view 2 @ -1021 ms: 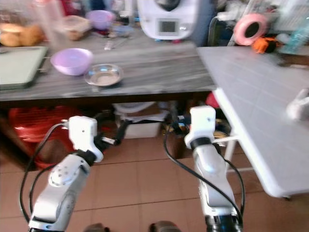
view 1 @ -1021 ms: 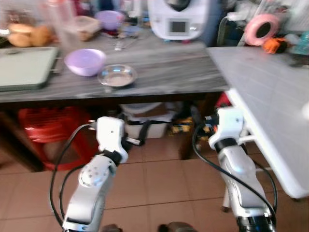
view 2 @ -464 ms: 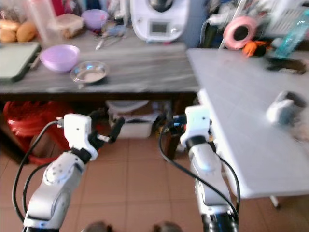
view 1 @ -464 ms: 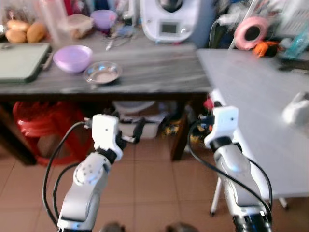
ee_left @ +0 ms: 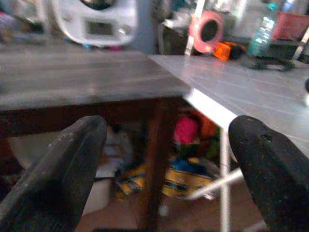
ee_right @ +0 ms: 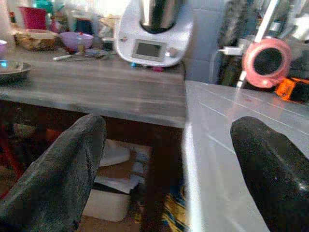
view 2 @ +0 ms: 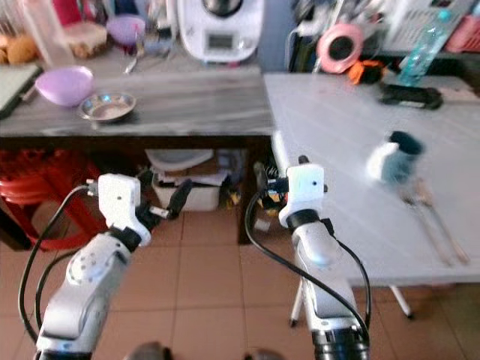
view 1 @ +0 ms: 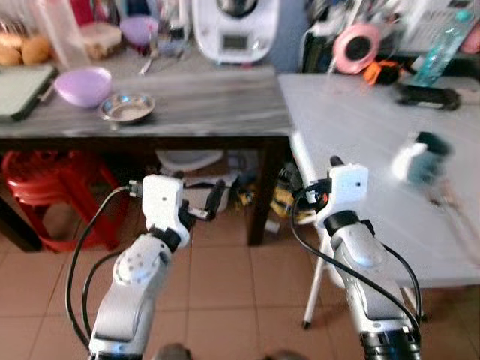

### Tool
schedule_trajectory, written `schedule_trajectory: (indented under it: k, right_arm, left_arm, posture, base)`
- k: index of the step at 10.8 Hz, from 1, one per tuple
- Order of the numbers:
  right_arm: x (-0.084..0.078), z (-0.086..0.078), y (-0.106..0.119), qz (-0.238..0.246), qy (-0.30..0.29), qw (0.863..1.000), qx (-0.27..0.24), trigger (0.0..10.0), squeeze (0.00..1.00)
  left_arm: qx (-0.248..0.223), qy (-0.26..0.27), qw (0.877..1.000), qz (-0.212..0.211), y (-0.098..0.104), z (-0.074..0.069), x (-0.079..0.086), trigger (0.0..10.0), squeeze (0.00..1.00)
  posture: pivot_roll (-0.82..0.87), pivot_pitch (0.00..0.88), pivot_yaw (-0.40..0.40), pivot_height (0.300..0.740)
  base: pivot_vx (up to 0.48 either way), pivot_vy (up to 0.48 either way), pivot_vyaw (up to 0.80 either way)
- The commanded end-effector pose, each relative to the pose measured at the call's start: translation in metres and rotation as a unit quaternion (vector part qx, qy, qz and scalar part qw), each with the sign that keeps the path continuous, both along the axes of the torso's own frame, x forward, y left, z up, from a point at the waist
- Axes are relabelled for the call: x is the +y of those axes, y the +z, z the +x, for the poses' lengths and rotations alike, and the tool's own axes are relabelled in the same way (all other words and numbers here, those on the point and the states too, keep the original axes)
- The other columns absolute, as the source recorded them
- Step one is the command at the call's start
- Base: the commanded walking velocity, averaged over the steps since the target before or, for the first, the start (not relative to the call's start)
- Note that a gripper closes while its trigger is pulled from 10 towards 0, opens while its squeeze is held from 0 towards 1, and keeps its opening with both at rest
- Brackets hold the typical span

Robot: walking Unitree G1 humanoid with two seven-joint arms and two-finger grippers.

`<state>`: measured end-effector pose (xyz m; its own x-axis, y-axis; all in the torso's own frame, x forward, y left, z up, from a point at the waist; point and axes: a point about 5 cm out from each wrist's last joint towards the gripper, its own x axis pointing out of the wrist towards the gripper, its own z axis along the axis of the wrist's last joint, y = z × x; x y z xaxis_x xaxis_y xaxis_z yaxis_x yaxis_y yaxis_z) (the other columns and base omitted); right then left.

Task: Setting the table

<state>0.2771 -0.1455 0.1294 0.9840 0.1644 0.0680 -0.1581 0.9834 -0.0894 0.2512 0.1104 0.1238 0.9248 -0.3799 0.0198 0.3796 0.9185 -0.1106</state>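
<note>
- My left gripper (ee_left: 166, 164) and right gripper (ee_right: 166, 164) hang empty, fingers spread apart.
- Ahead: dark wooden table (view 1: 187, 105) with purple bowl (view 1: 82, 85), adjoining white table (view 1: 360, 127).

I am in a home kitchen: a white food processor (view 1: 234, 30) stands at twelve o'clock on the dark wood tabletop (view 1: 187, 101), with a purple bowl (view 1: 82, 85) and steel dish (view 1: 126, 108) at eleven, a red plastic stool (view 1: 45, 195) beneath, and terracotta floor tiles (view 1: 225, 300) underfoot.

Two black fingers (ee_left: 58, 179) spread wide, dark wooden counter (ee_left: 82, 79), white table (ee_left: 251, 87) beyond
</note>
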Motion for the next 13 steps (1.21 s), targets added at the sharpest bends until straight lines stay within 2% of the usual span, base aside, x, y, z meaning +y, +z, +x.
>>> schedule_trajectory:
  k: [1, 5, 7, 9, 11, 13]
  right_arm:
    - [-0.003, 0.001, 0.001, 0.000, -0.009, 1.000, -0.003, 10.0, 0.00]
    - [-0.006, 0.000, 0.001, -0.005, -0.022, 1.000, -0.006, 10.0, 0.00]
    - [-0.016, -0.011, 0.001, -0.002, -0.044, 0.999, -0.005, 10.0, 0.00]
    - [-0.019, -0.023, -0.001, -0.004, -0.047, 0.999, 0.001, 10.0, 0.00]
    - [-0.022, -0.027, -0.003, -0.003, -0.056, 0.998, 0.006, 10.0, 0.00]
    - [-0.020, -0.027, -0.003, -0.004, -0.057, 0.998, 0.008, 10.0, 0.00]
  left_arm:
    - [-0.003, -0.008, 1.000, 0.003, 0.002, 0.000, -0.004, 10.0, 0.00]
    - [-0.008, -0.001, 1.000, 0.008, 0.004, 0.001, -0.001, 10.0, 0.00]
    - [-0.007, 0.138, 0.990, 0.038, 0.002, -0.004, 0.032, 10.0, 0.00]
    - [-0.004, 0.214, 0.975, 0.068, 0.003, -0.012, 0.058, 10.0, 0.00]
    - [0.008, 0.210, 0.975, 0.074, -0.001, -0.021, 0.061, 10.0, 0.00]
    - [0.009, 0.206, 0.976, 0.074, 0.000, -0.021, 0.059, 10.0, 0.00]
  posture:
    - [0.03, 0.000, -0.015, 0.740]
    - [0.03, 0.000, -0.011, 0.740]
    - [0.03, 0.000, -0.017, 0.740]
    - [0.04, 0.000, -0.022, 0.740]
    - [0.04, 0.000, -0.019, 0.740]
    - [0.05, 0.000, -0.018, 0.740]
  base:
    - [0.000, -0.285, 0.00]
    - [0.263, -0.313, 0.00]
    - [0.124, -0.309, 0.00]
    - [0.000, -0.272, 0.00]
    - [0.000, -0.272, 0.00]
    - [0.000, -0.272, 0.00]
